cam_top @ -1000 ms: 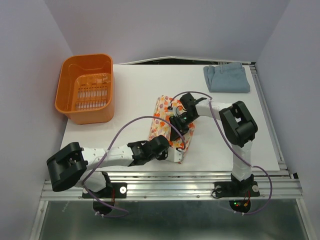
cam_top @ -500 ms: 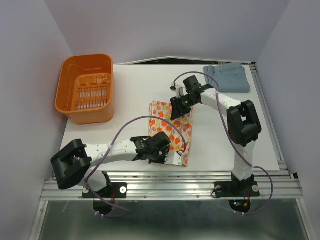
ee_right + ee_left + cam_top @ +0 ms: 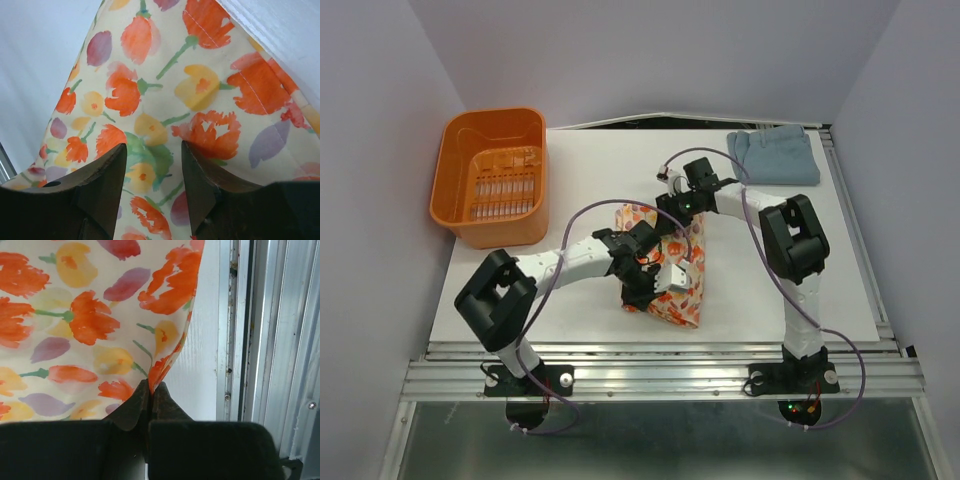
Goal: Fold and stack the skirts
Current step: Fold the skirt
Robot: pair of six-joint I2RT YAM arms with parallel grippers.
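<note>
A floral skirt [image 3: 686, 296] with orange and yellow flowers lies bunched at the table's middle. My left gripper [image 3: 650, 280] is shut on a lifted edge of it. In the left wrist view the fabric [image 3: 75, 315] hangs from the closed fingertips [image 3: 151, 386] above the white table. My right gripper [image 3: 675, 212] is at the skirt's far edge. Its jaws [image 3: 152, 148] stand open just above the flowered cloth [image 3: 150, 75], holding nothing. A folded light-blue skirt [image 3: 772, 156] lies at the back right corner.
An orange plastic basket [image 3: 492, 176] stands at the back left. The metal rail [image 3: 280, 340] of the table's front edge shows close to the left gripper. Purple cables loop over both arms above the skirt.
My left gripper has shifted the skirt's near edge slightly toward the front edge, bunching the cloth. My right gripper has moved a good way toward the back, to the skirt's far edge.
</note>
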